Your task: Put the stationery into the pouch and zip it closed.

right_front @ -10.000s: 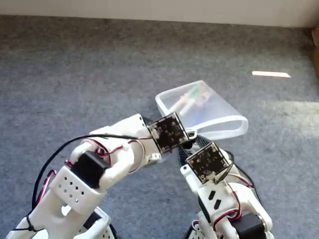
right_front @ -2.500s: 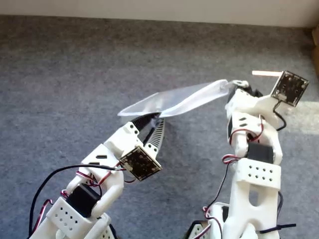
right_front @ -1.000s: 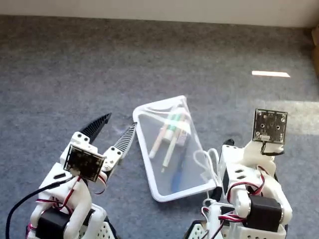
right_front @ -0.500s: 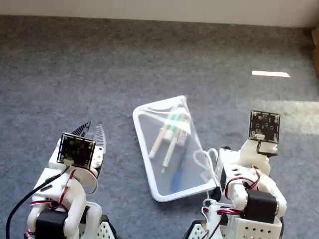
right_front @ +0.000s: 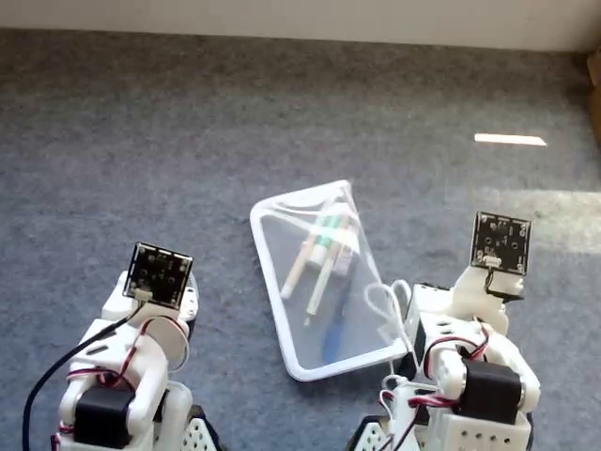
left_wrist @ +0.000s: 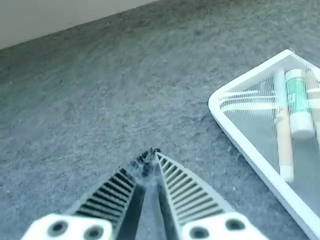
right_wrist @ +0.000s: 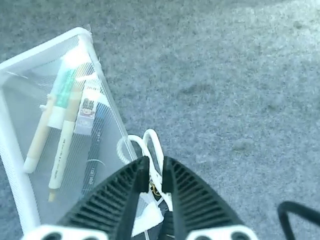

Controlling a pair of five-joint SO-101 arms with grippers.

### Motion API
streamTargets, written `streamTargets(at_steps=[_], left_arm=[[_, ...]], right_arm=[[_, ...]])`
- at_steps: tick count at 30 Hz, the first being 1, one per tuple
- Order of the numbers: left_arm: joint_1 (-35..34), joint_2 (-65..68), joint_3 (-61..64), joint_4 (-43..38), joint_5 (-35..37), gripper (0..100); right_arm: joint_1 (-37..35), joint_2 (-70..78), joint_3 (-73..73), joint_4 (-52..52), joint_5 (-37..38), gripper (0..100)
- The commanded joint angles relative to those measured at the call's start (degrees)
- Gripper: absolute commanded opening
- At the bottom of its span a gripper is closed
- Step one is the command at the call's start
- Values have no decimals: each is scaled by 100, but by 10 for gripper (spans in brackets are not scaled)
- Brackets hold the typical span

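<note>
Pouch [right_front: 299,343] lies flat between the two grippers, and neither one holds it. The left gripper [left_wrist: 151,153] has its ribbed fingers pressed together with the tips touching. It points low over the grey carpet [left_wrist: 100,85], and the pouch's white-edged corner is off to one side, apart from the tips. Behind it, the left arm [right_front: 113,376] is folded close to its base at the near edge, and its wrist camera board faces upward.

The right gripper [right_wrist: 156,160] has its fingers slightly apart, with a narrow, even gap running between them. It hangs over the pouch's near corner. The white cord [right_wrist: 148,134] of the zip pull loops just past the tips, and part of the pull shows through the gap. Whether the fingers touch it cannot be told. The right arm [right_front: 470,376] is also folded near its base, beside the pouch's near right corner, with its camera board raised above the wrist.

Through the clear mesh, the stationery [right_wrist: 64,107] lies inside: a green-and-white marker, a beige pen and a blue one, roughly side by side.
</note>
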Motion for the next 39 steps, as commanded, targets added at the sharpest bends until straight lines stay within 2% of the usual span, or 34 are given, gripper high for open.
streamTargets(at_steps=[1, 8, 11, 17, 22, 28, 36, 39], left_arm=[[-92, -4, 171, -9, -44, 5], [-92, -4, 760, -149, -44, 5], [-215, -4, 1086, -448, -44, 5], [-558, -4, 1701, -1064, -79, 5], [-629, -4, 2062, -1240, -510, 5], [-629, -4, 2290, -1231, -554, 7], [-629, 22, 2484, -1187, -554, 7], [-629, 40, 2484, -941, -554, 7]], right_arm=[[-48, -699, 180, 13, -62, 16], [-57, -2422, 1956, -919, -18, 16], [-57, -2264, 2642, -1147, -44, 16], [-110, -2360, 3029, -1534, -53, 16], [-418, -2360, 3749, -1815, -53, 16], [-541, -2360, 4804, -2273, -53, 16], [-505, -2360, 5077, -1516, -26, 16], [-505, -2360, 5077, -1244, -35, 16]])
